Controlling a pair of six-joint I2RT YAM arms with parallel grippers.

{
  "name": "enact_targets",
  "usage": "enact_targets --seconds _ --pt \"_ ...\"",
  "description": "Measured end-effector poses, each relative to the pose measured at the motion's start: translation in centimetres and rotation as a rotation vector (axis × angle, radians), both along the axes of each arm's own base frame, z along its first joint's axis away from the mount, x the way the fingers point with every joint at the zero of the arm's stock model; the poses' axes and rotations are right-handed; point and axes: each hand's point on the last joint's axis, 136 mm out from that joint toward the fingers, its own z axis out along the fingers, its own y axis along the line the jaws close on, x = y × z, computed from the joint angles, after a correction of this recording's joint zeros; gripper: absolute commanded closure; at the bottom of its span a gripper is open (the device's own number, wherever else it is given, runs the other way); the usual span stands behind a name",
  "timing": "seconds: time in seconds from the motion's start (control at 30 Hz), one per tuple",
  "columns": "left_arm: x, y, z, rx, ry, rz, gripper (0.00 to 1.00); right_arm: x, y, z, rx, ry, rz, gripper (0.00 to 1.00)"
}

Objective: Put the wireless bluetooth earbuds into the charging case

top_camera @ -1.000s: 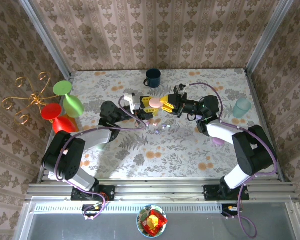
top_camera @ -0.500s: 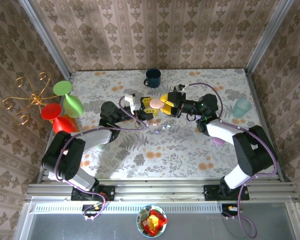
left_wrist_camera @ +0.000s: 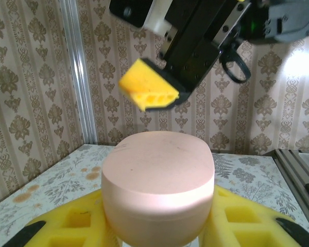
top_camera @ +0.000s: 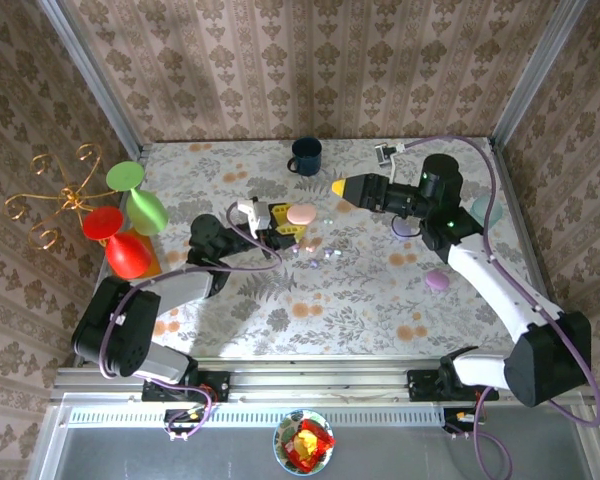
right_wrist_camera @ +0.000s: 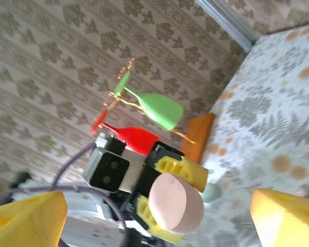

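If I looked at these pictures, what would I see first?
Probably the pink charging case, pinched in the left gripper mid-table, with the right gripper hanging open just beyond it. Next come the bright green goblet and red goblet at the table's left edge, and the blue mug at the back.

We see the right gripper's (right_wrist_camera: 155, 218) 2 yellow fingers (right_wrist_camera: 284, 220) spread wide, flanking the pink case (right_wrist_camera: 177, 203) the left gripper (right_wrist_camera: 166, 197) clamps.
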Motion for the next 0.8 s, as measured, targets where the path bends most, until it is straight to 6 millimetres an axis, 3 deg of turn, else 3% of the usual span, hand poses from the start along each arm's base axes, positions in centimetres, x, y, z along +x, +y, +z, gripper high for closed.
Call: enact_targets --seconds 0.13,0.4,0.8 --pt "-0.4 0.5 -0.4 0.013 -0.001 0.02 0.69 -1.0 0.8 -0.6 -0.135 -0.145 0.019 0.02" --pt "-0.8 0.8 -0.1 0.03 -0.013 0.028 0.68 -3.4 4.8 -3.8 -0.416 -0.437 0.116 0.0" --pt "-1.0 0.9 -0.2 0.034 -0.004 0.028 0.68 -1.3 6.2 -6.5 -0.551 -0.515 0.109 0.0"
